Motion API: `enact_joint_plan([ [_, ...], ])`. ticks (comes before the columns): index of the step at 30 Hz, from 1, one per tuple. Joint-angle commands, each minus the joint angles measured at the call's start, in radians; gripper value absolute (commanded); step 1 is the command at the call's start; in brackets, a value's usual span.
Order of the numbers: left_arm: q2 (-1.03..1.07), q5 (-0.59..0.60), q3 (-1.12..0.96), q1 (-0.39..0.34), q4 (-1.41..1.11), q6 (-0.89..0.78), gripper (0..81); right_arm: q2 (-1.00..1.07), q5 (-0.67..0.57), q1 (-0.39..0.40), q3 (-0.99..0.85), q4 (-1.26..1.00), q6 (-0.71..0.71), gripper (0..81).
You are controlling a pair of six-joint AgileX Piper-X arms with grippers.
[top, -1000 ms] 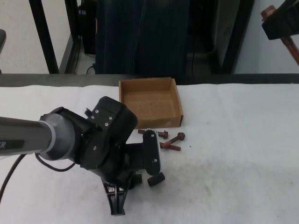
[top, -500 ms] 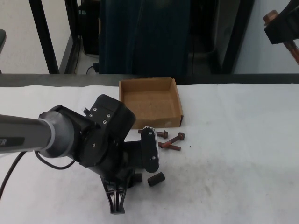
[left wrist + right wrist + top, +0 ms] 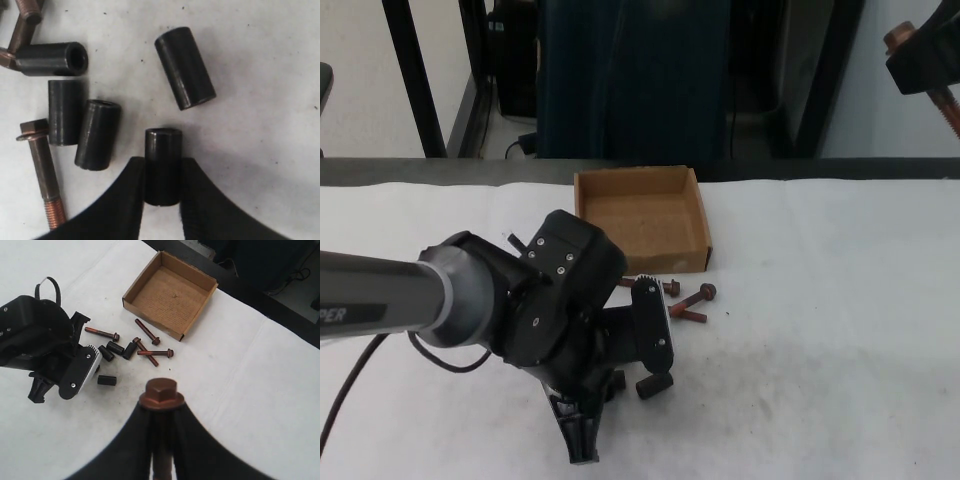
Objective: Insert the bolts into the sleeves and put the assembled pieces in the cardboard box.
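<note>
Pincer on left arm (image 3: 162,161): low at the table (image 3: 840,330), clamped on one black sleeve (image 3: 162,147) that lies flat between its fingers.
Loose sleeves: four lie on the table close by. One (image 3: 97,134) is just beside the gripped sleeve, another (image 3: 655,383) at about 4 o'clock of the left arm in the high view.
Loose bolts (image 3: 686,300): four, at about 3 o'clock of that arm, near the box's front wall.
Cardboard box (image 3: 640,215): farther back at about 1 o'clock, with nothing in it.
Pincer on right arm (image 3: 161,412): raised well above the table at about 2 o'clock, closed on a bolt (image 3: 161,392) just under its head.
Progress: by my reading, no bolt is in a sleeve yet. All five pairs are left to join and box.
</note>
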Motion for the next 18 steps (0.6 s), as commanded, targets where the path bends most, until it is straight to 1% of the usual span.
enact_joint_plan([
  [1, -0.015, 0.035, 0.010, -0.016, 0.071, -0.051, 0.8, -0.011, -0.001, -0.001, -0.008, -0.004, 0.007, 0.3],
  [7, -0.151, 0.054, 0.010, -0.016, 0.087, -0.193, 0.8, -0.011, -0.001, -0.001, -0.008, -0.004, 0.007, 0.3],
  [11, -0.299, 0.054, 0.010, -0.016, 0.110, -0.336, 0.8, -0.011, -0.001, -0.001, -0.008, -0.004, 0.007, 0.3],
  [14, -0.410, 0.058, 0.010, -0.016, 0.154, -0.386, 0.8, -0.011, -0.001, -0.001, -0.008, -0.007, 0.007, 0.3],
  [18, -0.552, 0.108, 0.010, -0.014, 0.192, -0.422, 0.8, -0.011, -0.001, 0.002, -0.008, -0.042, 0.007, 0.3],
])
